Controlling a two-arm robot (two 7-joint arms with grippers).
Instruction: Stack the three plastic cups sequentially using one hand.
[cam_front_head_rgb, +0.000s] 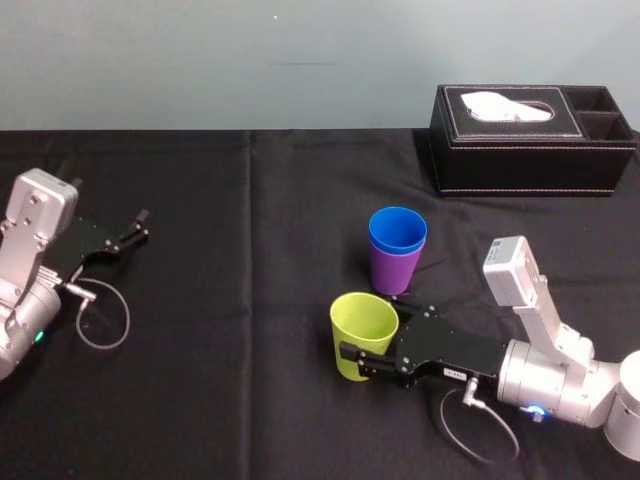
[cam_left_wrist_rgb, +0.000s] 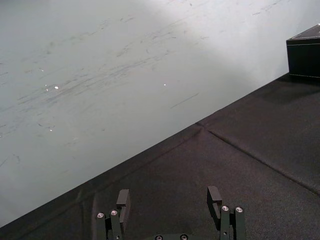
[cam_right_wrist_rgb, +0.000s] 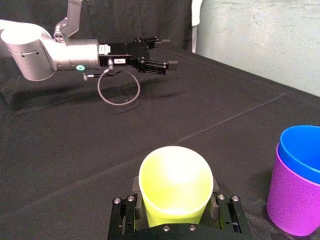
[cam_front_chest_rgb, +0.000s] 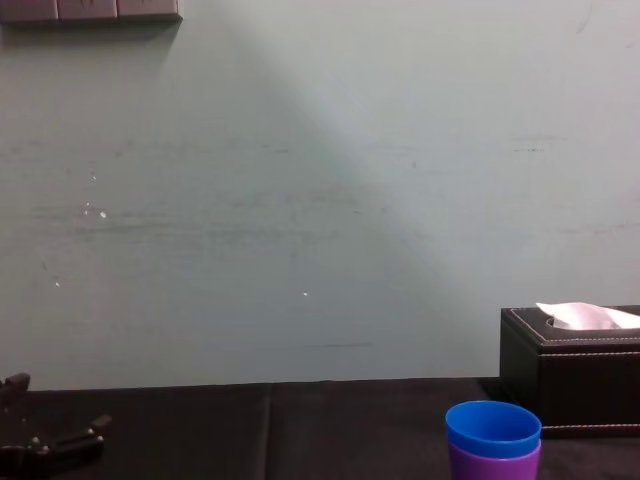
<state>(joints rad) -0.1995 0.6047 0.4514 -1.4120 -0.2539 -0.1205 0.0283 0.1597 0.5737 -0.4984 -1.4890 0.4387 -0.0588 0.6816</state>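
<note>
Reaching level, right claw (cam_front_head_rgb: 375, 335) clasping yellow-green cup (cam_front_head_rgb: 358, 318)

Three cups (cam_front_head_rgb: 363, 335) (cam_front_head_rgb: 397, 230) (cam_front_head_rgb: 395, 270), two grippers (cam_front_head_rgb: 142, 226) (cam_front_head_rgb: 377, 328), one tissue box (cam_front_head_rgb: 530, 155).

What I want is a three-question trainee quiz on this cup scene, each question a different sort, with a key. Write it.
1. True or false: the blue cup sits nested inside the purple cup.
2. Which gripper is clamped around the yellow-green cup? A) left B) right C) neither
3. Fill in the number: ____ cup is not yet in the stack.

Key:
1. True.
2. B. The right gripper is shut on it. The left gripper is parked open on the robot's left.
3. One.
</note>
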